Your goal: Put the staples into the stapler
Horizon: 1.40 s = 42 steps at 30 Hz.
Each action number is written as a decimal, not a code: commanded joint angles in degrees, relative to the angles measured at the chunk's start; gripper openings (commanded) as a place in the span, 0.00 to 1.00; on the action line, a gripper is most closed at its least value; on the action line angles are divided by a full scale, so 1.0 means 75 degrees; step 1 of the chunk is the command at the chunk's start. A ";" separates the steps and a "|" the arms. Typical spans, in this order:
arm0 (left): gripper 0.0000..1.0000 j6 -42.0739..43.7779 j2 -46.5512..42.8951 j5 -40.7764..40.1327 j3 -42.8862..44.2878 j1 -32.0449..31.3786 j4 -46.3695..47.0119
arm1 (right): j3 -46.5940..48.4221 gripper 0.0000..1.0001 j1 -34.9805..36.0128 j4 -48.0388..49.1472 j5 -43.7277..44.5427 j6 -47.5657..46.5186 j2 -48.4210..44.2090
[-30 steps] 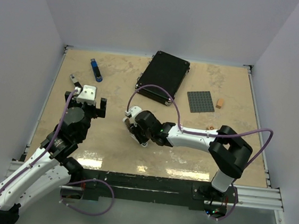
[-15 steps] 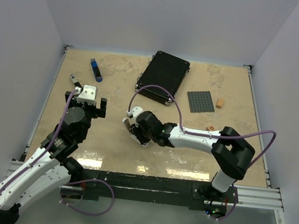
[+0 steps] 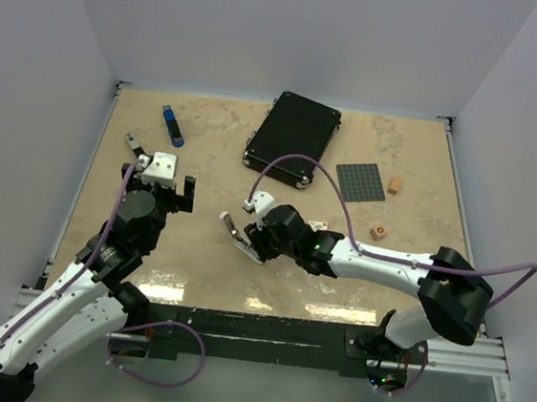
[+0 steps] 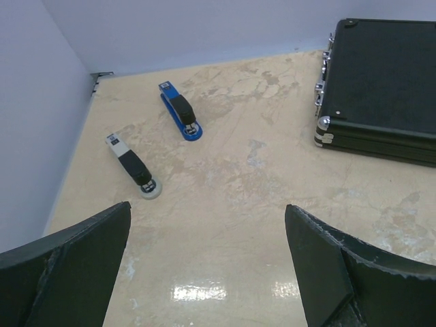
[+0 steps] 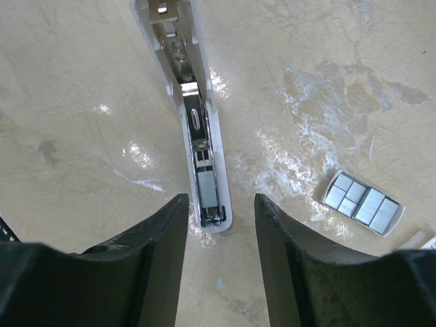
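The stapler lies flat on the table, swung open, its white body and bare metal channel facing up. In the top view the stapler sits near the table's middle. My right gripper hovers over its near end, open, one finger on each side and touching nothing. The staples show as a small white tray of grey strips on the table to the right of that gripper. My left gripper stands wide open over bare table at the left, also seen from above.
A blue stapler and a black-and-white stapler lie at the far left. A black case sits at the back middle, with a grey baseplate and two orange cubes to its right.
The right arm has moved slightly up and to the right, uncovering more of the open stapler in the top view. The left arm has hardly moved.
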 commanded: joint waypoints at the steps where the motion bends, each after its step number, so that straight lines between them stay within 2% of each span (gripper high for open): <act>1: 1.00 -0.0481 0.0274 0.0746 0.0052 0.0060 -0.0042 | -0.0898 0.50 0.0011 0.1236 -0.0130 0.0130 -0.0686; 8: 1.00 -0.1967 0.0884 0.2643 0.0252 0.0060 -0.0044 | -0.3251 0.61 0.0035 0.4396 -0.0411 -0.0091 -0.1717; 14: 1.00 -0.2848 0.0919 0.2986 -0.0544 0.0060 0.0905 | -0.4286 0.62 0.0035 0.6544 -0.0587 -0.0677 -0.1426; 30: 1.00 -0.2638 0.1540 0.3325 -0.1764 0.0060 0.3002 | -0.4287 0.54 0.0047 0.7437 -0.0646 -0.0315 -0.0419; 42: 0.98 -0.2334 0.2103 0.3911 -0.2198 0.0048 0.3894 | -0.4064 0.47 0.0047 0.7684 -0.0353 -0.0268 0.0356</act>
